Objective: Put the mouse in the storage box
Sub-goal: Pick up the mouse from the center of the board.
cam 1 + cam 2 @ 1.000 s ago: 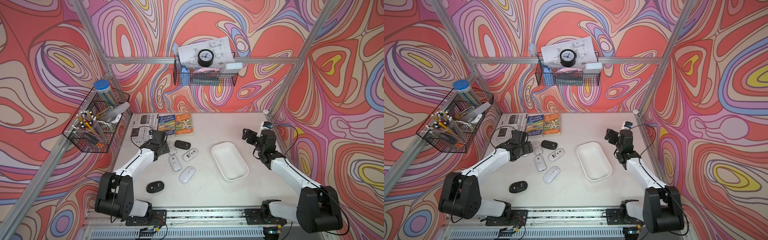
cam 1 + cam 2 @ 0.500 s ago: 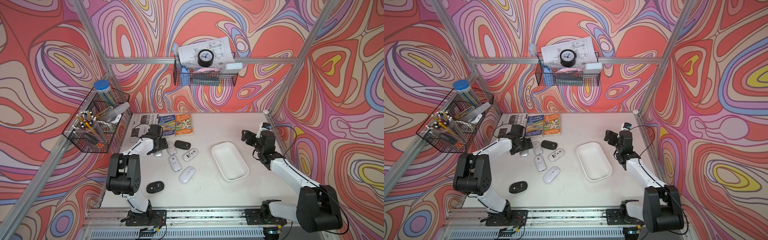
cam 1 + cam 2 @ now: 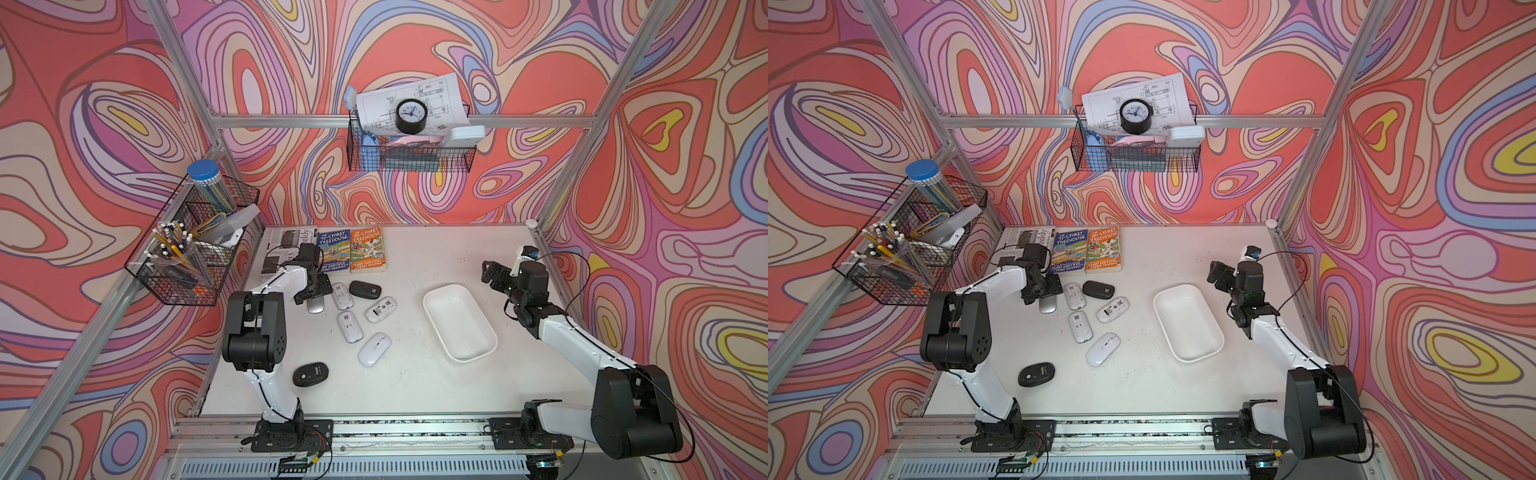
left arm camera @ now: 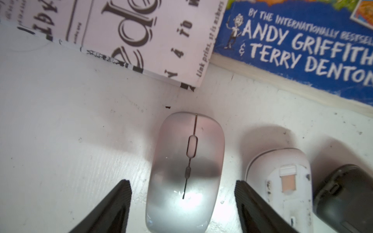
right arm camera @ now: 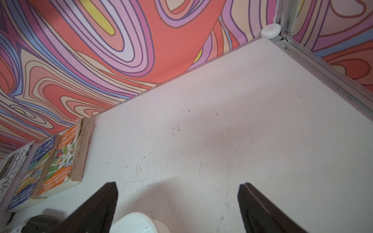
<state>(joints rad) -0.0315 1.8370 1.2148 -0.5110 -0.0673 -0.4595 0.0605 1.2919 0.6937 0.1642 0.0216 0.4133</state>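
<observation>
The box is empty. The left end effector is spread around a silver mouse, not squeezing yet. The right end effector is spread wide, holding nothing.

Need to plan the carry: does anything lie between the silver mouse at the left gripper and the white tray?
Yes. On the table between the silver mouse and the storage box lie an upturned white mouse, a black mouse and another upturned white mouse. Nothing separates the left gripper from the silver mouse; its fingers straddle it.
</observation>
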